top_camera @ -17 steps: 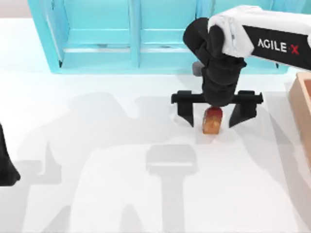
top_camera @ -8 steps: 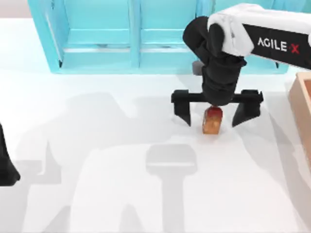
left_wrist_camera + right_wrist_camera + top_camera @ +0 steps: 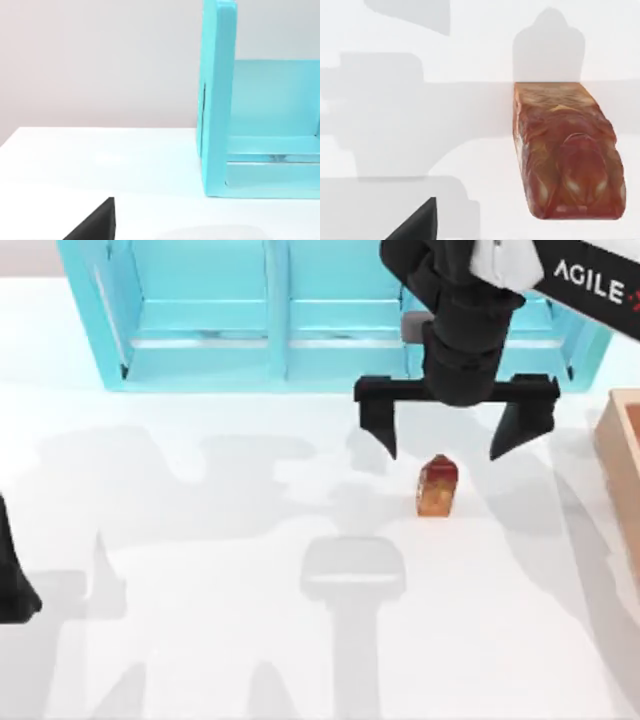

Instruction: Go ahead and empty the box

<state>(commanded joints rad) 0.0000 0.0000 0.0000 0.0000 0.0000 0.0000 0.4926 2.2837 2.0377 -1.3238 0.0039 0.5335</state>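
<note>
Above the white table (image 3: 200, 640), the right gripper (image 3: 455, 435) hung with its two black, wedge-shaped fingers spread wide, holding nothing. Its arm, white-shelled with black segments, reached in from the upper right. Just below the gripper, apart from both fingertips, a small red-and-orange carton-shaped item (image 3: 437, 486) stood on the table; the right wrist view showed it as a blocky body with a mottled, glossy surface and a pinched, gabled end (image 3: 567, 150). Its shadow and the gripper's fell in soft grey patches across the smooth tabletop.

At the table's right edge, the box (image 3: 622, 455) showed as a slice of thick, tan wall with a darker reddish-brown inside, well apart from the carton. What lay inside it could not be seen.

Along the far side stood a turquoise shelf unit (image 3: 280, 320), flat-panelled with upright dividers. The left arm sat parked at the table's left edge, where I could not tell whether the left gripper (image 3: 15, 585) was spread or pressed together.
</note>
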